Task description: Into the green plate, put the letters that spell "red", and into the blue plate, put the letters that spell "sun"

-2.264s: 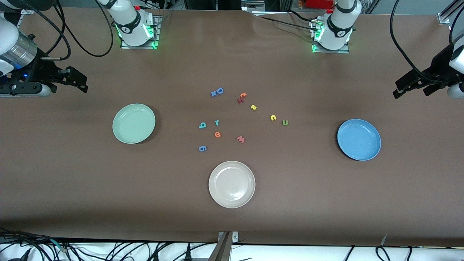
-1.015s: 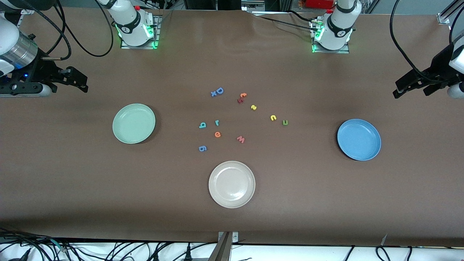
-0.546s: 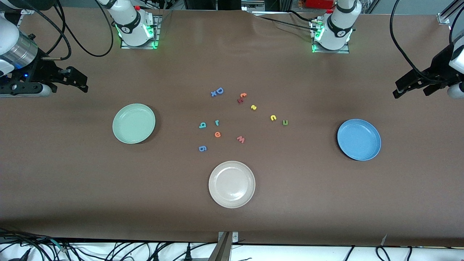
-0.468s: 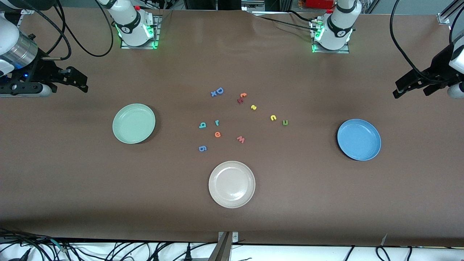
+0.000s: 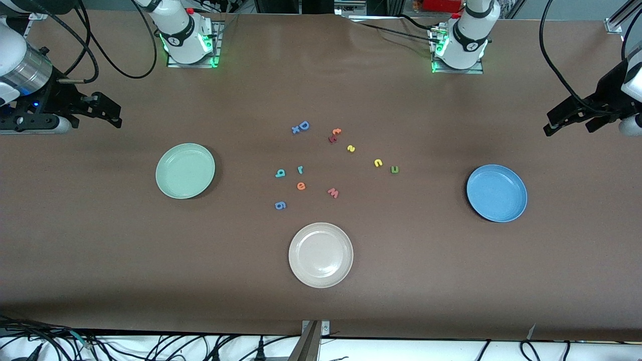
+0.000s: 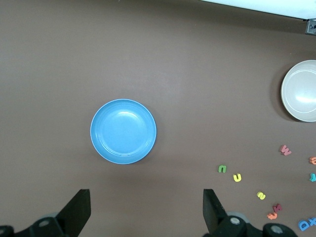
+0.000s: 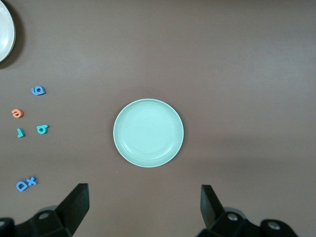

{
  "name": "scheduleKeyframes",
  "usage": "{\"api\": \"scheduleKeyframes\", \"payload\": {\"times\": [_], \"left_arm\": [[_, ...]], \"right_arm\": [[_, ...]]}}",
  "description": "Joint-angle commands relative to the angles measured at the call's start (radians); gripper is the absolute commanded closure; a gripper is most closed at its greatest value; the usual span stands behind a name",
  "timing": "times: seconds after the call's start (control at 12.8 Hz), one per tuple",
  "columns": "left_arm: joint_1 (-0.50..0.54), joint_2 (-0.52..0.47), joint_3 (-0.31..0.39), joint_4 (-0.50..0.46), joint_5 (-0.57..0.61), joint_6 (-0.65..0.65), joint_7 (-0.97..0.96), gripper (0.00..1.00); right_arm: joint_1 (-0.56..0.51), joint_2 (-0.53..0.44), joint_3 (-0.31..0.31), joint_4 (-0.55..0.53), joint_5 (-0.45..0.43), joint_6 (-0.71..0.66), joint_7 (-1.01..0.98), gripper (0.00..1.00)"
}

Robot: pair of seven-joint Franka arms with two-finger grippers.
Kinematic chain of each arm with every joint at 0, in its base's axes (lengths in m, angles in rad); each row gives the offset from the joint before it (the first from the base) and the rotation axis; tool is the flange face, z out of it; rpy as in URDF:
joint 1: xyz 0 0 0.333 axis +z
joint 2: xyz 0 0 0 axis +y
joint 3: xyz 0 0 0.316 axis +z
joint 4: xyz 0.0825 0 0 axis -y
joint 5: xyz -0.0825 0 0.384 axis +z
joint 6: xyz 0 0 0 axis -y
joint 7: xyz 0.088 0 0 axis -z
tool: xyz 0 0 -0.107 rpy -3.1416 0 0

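Six foam letters to sort, none plated yet. Nearest the camera: beige plate (image 5: 321,255), not wanted. Next, blue "g" (image 5: 280,205) and salmon "w" (image 5: 333,192), to be left alone. Then blue plate (image 5: 496,193) toward the left arm's end, orange "e" (image 5: 301,186), and green plate (image 5: 185,171) toward the right arm's end. Farther: teal "d" (image 5: 280,173), teal "r" (image 5: 300,169), green "u" (image 5: 394,169), yellow "n" (image 5: 378,162), yellow "s" (image 5: 351,148).

Probably feather-light, soft, flat to the table; best pinched across the outer edges, coming straight down.

Left gripper (image 6: 145,210) spread wide, empty, over bare table beside the blue plate. Right gripper (image 7: 143,207) likewise, beside the green plate. Both waiting.

Nothing shifted since the earlier frames.
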Motion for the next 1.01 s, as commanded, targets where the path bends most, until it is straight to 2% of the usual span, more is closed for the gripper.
{"api": "scheduleKeyframes", "payload": {"times": [0.0, 0.94], "left_arm": [[0.003, 0.007, -0.003, 0.017, -0.012, 0.000, -0.007, 0.00], [0.003, 0.007, -0.004, 0.017, -0.012, 0.000, -0.007, 0.00]], "right_arm": [[0.001, 0.008, 0.005, 0.024, -0.010, -0.021, -0.002, 0.00], [-0.001, 0.008, 0.016, 0.023, -0.008, -0.025, 0.007, 0.00]]}}
